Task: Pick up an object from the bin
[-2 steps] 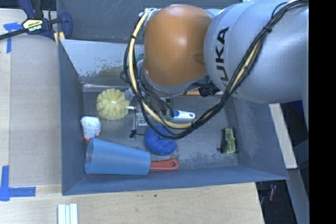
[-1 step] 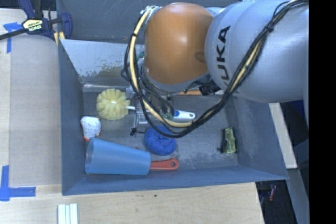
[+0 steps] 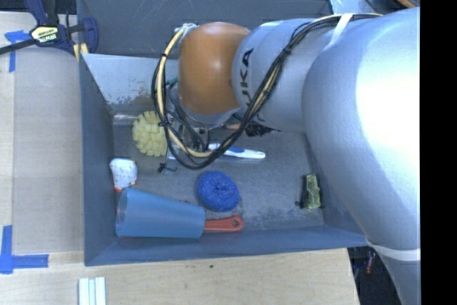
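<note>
My arm comes in from the right. Its round, shiny orange cover [image 3: 207, 68] hides most of my gripper [image 3: 188, 141], so I cannot tell if it is open or closed. Black and yellow cables [image 3: 166, 93] loop around it. My gripper hangs low in the grey metal bin [image 3: 96, 153]. Just to its left sits a yellow ball [image 3: 148, 133] that is bumpy all over. Just to its right, a thin white stick [image 3: 243, 152] with a blue bit lies flat on the floor. Below my gripper in the view is a fuzzy blue ball [image 3: 218, 191]. Lower still, a smooth blue cone [image 3: 158, 214] lies on its side. A red handle [image 3: 225, 224] pokes out by its narrow end. A small white lump [image 3: 123, 170] sits by its wide end. Far off to the right lies a little green block [image 3: 311, 191].
</note>
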`<state>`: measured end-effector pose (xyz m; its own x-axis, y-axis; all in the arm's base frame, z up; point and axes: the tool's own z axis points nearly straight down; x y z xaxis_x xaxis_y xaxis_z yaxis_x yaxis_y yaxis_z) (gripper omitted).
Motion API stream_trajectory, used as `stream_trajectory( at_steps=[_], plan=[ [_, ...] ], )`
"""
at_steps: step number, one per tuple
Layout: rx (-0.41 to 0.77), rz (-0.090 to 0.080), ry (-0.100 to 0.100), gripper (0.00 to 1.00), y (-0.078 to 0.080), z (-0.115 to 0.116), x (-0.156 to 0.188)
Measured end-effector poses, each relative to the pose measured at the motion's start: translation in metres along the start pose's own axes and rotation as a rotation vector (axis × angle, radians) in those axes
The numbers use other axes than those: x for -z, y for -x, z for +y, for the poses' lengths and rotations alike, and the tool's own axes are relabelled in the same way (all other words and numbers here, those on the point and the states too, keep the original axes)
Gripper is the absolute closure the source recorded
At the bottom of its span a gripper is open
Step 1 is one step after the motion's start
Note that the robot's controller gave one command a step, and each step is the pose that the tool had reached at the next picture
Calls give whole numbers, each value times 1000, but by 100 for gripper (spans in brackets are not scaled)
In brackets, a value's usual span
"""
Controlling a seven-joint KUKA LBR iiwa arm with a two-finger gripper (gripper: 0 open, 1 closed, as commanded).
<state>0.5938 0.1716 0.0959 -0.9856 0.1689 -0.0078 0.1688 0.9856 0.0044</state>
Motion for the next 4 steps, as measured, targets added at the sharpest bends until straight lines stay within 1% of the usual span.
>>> stream_trajectory(
  at_steps=[1, 2, 3, 4],
  plan=[
    [12, -12, 7, 0, 24, 24, 69],
    [-33, 2, -1, 0, 29, 17, 5],
    [-44, -6, 8, 0, 30, 21, -24],
    [-135, -10, 6, 100, 32, 15, -23]
  ],
)
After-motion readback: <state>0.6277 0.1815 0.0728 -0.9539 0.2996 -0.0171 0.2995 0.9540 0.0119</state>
